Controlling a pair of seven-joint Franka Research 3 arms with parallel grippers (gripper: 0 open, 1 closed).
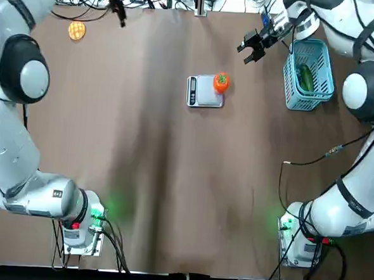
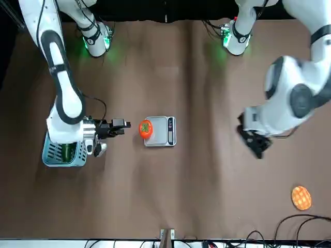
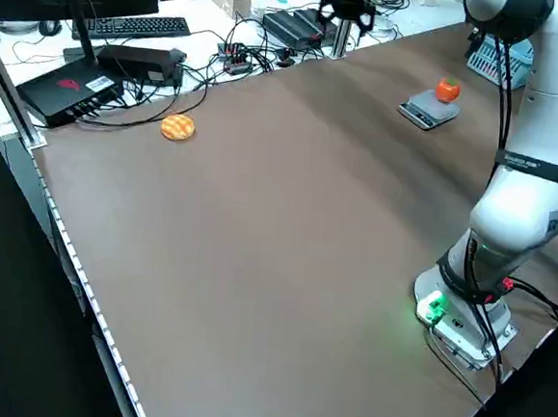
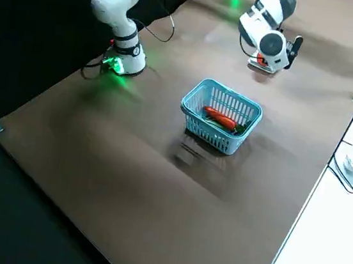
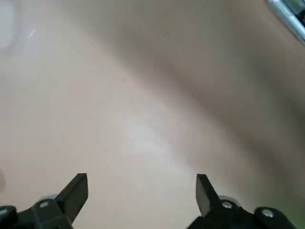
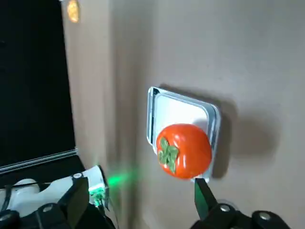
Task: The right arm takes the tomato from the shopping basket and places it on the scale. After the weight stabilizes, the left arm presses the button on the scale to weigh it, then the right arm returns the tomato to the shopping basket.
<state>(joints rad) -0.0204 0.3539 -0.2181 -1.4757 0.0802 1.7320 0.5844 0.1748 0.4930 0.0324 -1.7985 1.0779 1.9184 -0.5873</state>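
Brown and wide, our table (image 1: pixel 172 177) carries two white arms, one basket, one scale, one tomato and one waffle-patterned round item. We have the left arm (image 1: pixel 18 104) reaching up its own side, its gripper (image 2: pixel 257 144) over bare tabletop far from the scale, fingers (image 5: pixel 76 191) spread and empty. We have the right arm (image 1: pixel 361 93) bent over the far right corner, its gripper (image 1: pixel 251 47) between basket and scale, released and holding nothing.

We count one light-blue shopping basket (image 1: pixel 310 74) near the right edge, with a green vegetable (image 1: pixel 305 77) inside. We see one scale (image 1: pixel 204 91) mid-table, well apart from every edge, open brown surface on all sides. Our tomato (image 1: pixel 221 82) rests on the platform's corner nearest the basket, stem up.

We spot the waffle-patterned round item (image 1: pixel 77 30) alone at the far left corner, near cables (image 1: pixel 93 7) along the far edge. Nothing lies between the scale and either gripper.
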